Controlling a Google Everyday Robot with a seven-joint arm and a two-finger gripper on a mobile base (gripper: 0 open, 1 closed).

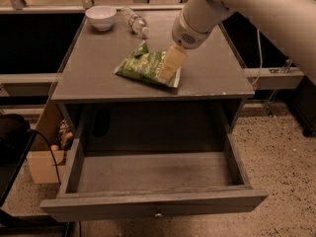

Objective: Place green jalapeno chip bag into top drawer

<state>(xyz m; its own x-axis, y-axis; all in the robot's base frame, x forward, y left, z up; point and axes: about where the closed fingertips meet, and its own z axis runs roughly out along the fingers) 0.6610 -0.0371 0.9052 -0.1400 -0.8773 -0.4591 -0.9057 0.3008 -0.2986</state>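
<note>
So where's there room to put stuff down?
The top drawer is open, its floor bare. On the tabletop, there's room right of the green jalapeno chip bag to the edge, and left of it, in front of the bowl. It's crowded at the back by the bowl and bottle, and mid-table where the gripper hangs over the bag.
</note>
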